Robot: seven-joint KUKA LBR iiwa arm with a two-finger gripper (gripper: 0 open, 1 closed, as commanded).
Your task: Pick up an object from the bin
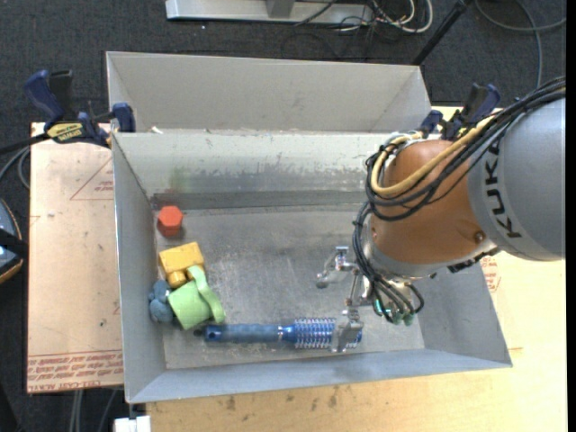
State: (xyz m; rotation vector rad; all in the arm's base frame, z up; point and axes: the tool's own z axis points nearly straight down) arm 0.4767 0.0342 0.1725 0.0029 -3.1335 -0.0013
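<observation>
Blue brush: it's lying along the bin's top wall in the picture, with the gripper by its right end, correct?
Not quite. The camera view shows the blue brush lying along the lower wall of the bin, at the bottom of the picture, not the top wall. The rest holds: the gripper is by the brush's right, bristled end.

The grey metal bin [270,259] carries an orange cylinder [169,219] by its left wall. Below that a yellow block [180,260], a green toy [194,305] and a blue-grey lump [159,307] cluster together. A blue brush [270,334] lies along the front edge.
</observation>
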